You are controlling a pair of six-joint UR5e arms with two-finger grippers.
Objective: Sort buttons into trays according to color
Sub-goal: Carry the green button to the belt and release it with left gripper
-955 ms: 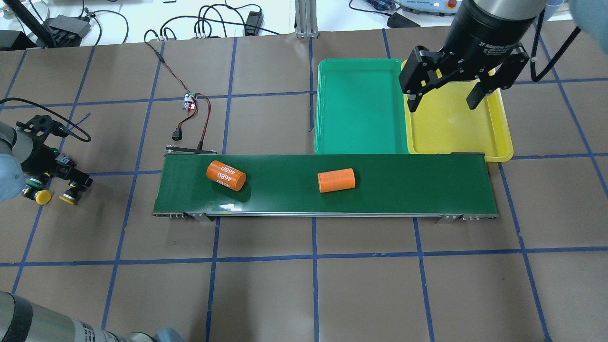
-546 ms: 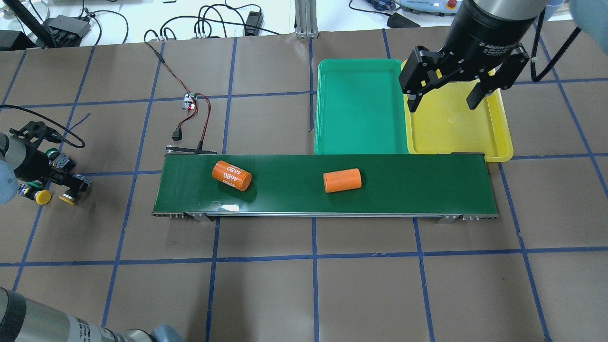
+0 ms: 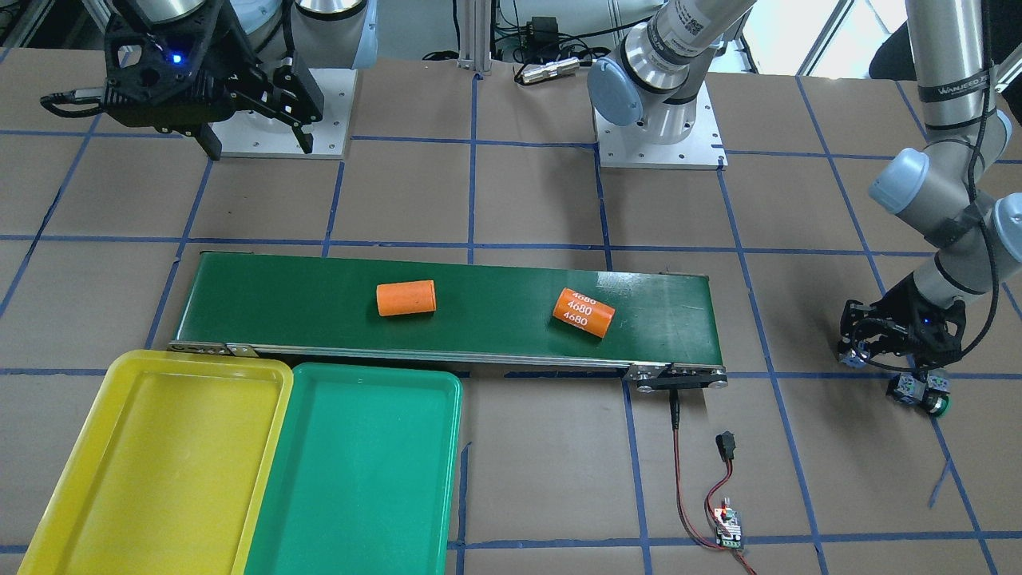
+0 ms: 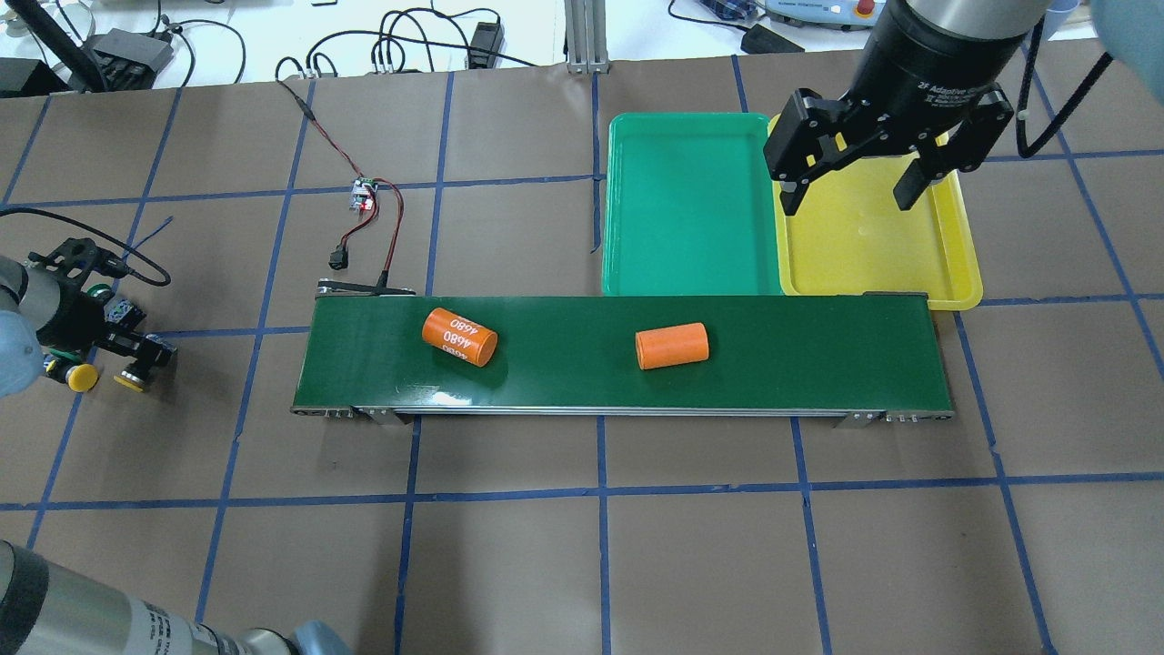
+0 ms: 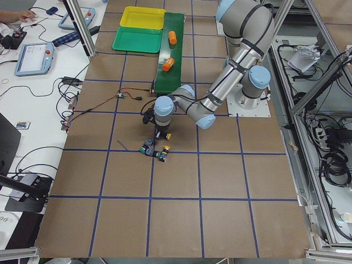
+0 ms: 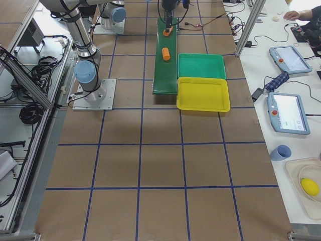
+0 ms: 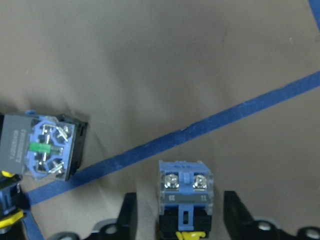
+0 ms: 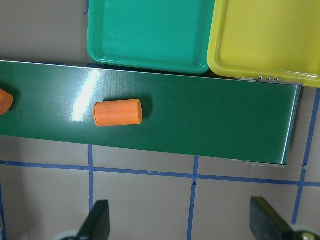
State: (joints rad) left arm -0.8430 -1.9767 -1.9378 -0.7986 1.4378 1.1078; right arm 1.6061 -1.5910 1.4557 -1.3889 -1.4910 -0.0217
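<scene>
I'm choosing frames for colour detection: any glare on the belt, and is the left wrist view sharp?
Overhead: a white glare patch on the conveyor belt at its robot-side edge. Right wrist: a wider sheen just left of the plain orange cylinder. Left wrist: sharp; the screws on the button show clearly.

Four buttons (image 4: 82, 376), two trays (image 4: 691, 209) (two cylinders (image 4: 671, 347))

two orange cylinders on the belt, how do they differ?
The marked cylinder carries white 4680 print; the plain cylinder shows no print. The marked cylinder lies toward the end of the belt on the robot's left; the plain cylinder lies near its middle. The marked cylinder sits askew to the belt; the plain cylinder lies nearly along it. Both are orange, on their sides, on the belt, well apart.
</scene>
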